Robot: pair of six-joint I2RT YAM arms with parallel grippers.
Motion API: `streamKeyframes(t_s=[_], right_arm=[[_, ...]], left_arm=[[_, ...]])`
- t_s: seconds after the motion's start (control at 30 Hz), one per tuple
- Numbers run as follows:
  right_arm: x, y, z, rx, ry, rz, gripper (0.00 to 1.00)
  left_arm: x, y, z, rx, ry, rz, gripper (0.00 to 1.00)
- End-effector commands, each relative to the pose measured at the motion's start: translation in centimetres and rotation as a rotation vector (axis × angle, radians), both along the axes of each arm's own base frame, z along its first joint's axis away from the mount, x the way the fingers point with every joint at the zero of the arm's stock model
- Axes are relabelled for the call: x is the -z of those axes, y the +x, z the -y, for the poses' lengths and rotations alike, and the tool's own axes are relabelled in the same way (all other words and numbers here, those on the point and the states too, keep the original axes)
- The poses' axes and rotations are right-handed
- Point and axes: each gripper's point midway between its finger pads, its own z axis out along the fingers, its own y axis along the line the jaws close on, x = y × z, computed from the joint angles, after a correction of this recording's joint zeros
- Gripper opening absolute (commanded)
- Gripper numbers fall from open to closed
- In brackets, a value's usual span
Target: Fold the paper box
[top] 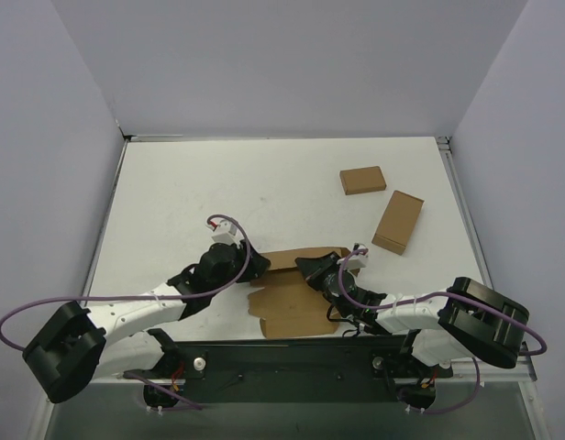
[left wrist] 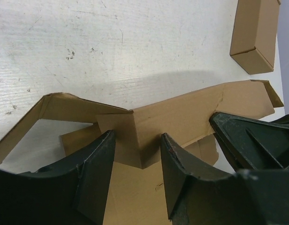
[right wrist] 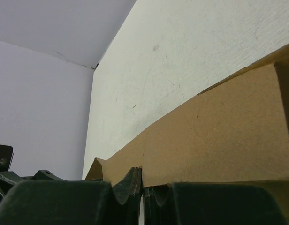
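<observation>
paper box (top: 292,302): lower centre of top view on bench (top: 218,183), half-formed, long wall raised | left gripper (left wrist: 138,136): parted astride corner flap, likely to tuck it inward | right gripper (right wrist: 142,180): closed, tips against raised wall, seemingly propping it upright

**Free room and obstructions**

The far-left and middle stretch of the white table (top: 200,183) lies open. At far right, a small flat brown cardboard box (top: 362,180) and a longer brown cardboard box (top: 398,221) obstruct. Near centre, the large brown die-cut cardboard sheet (top: 296,302), its back wall raised, fills the space between the left gripper (left wrist: 137,136), fingers parted astride a folded corner, and the closed right gripper (right wrist: 142,183).
</observation>
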Motion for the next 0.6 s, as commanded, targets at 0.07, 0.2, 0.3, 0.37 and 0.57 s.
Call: streamKeyframes(t_s=[0.07,0.2,0.3,0.37,0.57], right_arm=[[1.1,-0.7,0.4,-0.026,-0.07,-0.002,0.0],[1.2,-0.9,0.2,-0.039,-0.066,-0.004,0.0],[1.1,-0.9,0.0,-0.045,-0.059,-0.002,0.0],[1.1,-0.9,0.1,-0.043,-0.06,-0.002,0.0],[1.2,-1.0,0.1,-0.045,-0.063,-0.004,0.0]], left_arm=[[-3.2,0.5,2.6,0.062,-0.144,0.06,0.53],[-3.7,0.2,3.2,0.102,-0.163,0.077,0.53],[-3.7,0.1,3.6,0.132,-0.168,0.069,0.53],[-3.5,0.1,3.6,0.135,-0.173,0.063,0.51],[-3.1,0.1,3.2,0.134,-0.215,0.049,0.39]])
